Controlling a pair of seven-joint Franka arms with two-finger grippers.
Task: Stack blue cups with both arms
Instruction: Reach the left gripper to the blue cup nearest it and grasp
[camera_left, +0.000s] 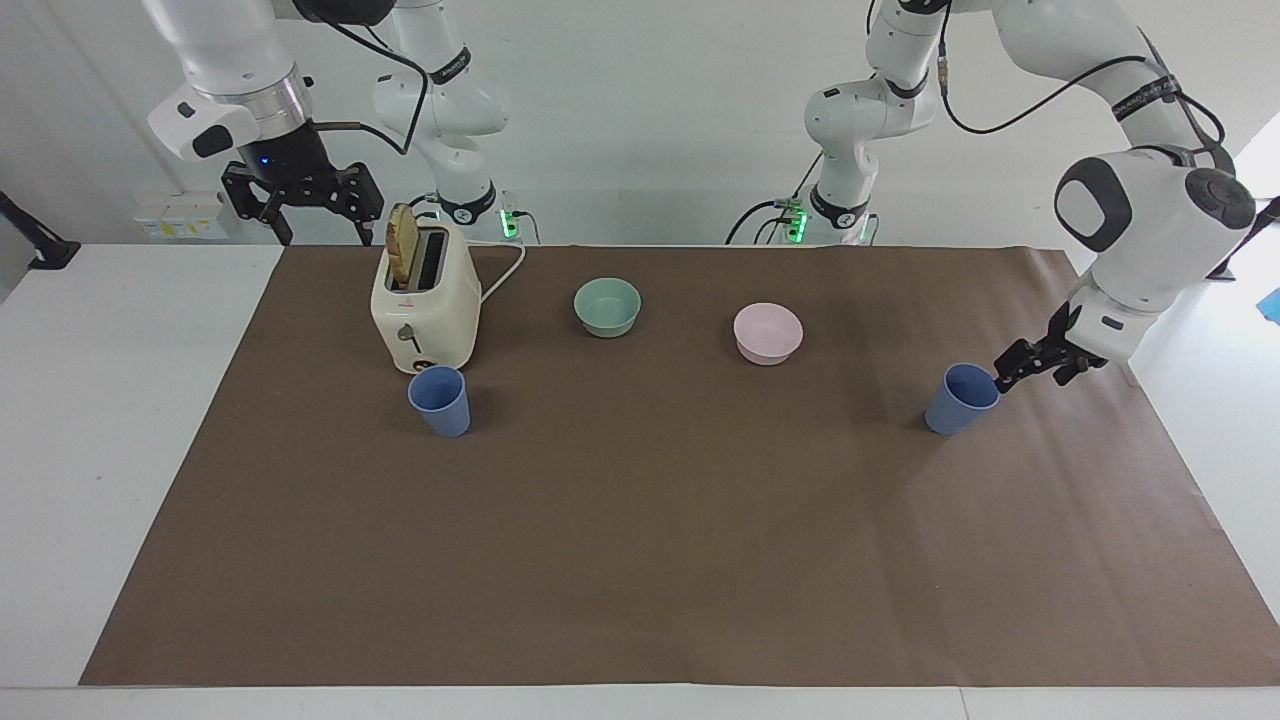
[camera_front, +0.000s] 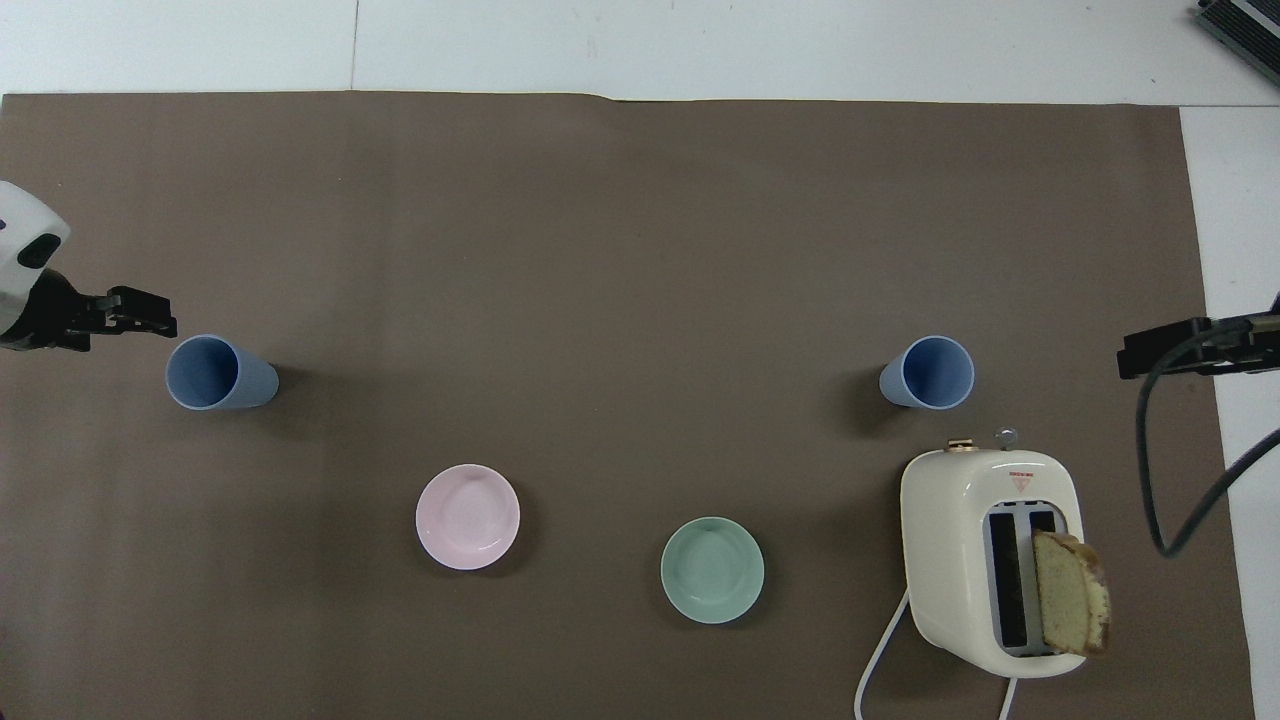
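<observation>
Grasping the cup (camera_left: 960, 399) at the left arm's end of the mat calls for the open left gripper (camera_left: 1012, 371), just beside its rim, to straddle the wall squarely while the open right gripper (camera_left: 303, 205) waits off to the side of the toaster (camera_left: 424, 300).

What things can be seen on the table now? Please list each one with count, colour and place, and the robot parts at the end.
blue cups: 2, blue, upright; one in front of the toaster, one toward the left arm's end
toaster: 1, cream, toward the right arm's end
bread slice: 1, tan, standing in a toaster slot
green bowl: 1, mint green, beside the pink bowl
pink bowl: 1, pale pink
paper mat: 1, brown, covering the table
left pincer: 1, black, open, low beside its cup's rim
right pincer: 1, black, open, raised near the toaster, waiting
</observation>
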